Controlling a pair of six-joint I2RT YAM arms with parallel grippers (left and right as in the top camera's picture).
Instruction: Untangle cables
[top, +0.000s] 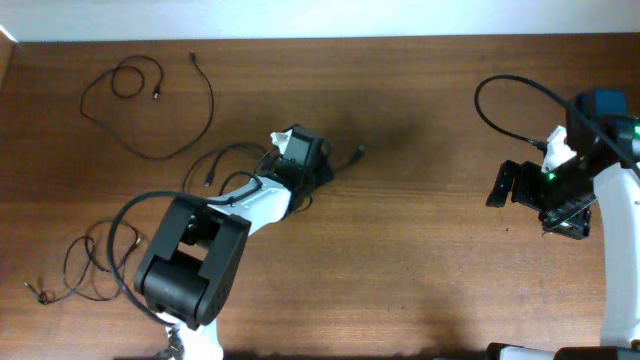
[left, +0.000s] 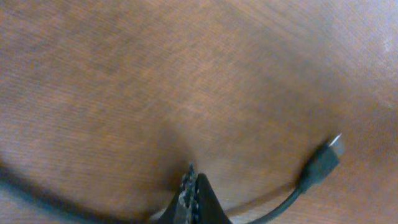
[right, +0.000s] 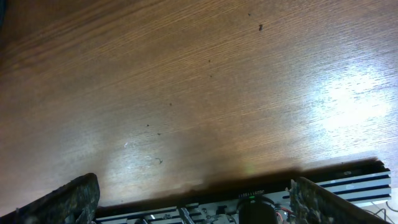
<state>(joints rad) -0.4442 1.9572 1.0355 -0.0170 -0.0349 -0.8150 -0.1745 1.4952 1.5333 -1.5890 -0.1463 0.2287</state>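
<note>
One thin black cable (top: 212, 163) loops beside my left arm near the table's middle. Its plug end (top: 358, 152) sticks out just past my left gripper (top: 326, 168). In the left wrist view the jaws (left: 189, 177) are pressed together, low over the wood. The cable's plug (left: 324, 160) lies to their right, and the cord curves back under the jaws. A second thin black cable (top: 150, 100) lies apart at the back left, loosely looped. My right gripper (top: 505, 185) is open and empty at the far right; it also shows in the right wrist view (right: 193, 182), over bare wood.
Another thin cord (top: 85, 262) lies in loops at the front left by the left arm's base, next to a thicker arm wire (top: 120, 225). A thick black wire (top: 510, 95) arcs from the right arm. The table's far edge runs along the top.
</note>
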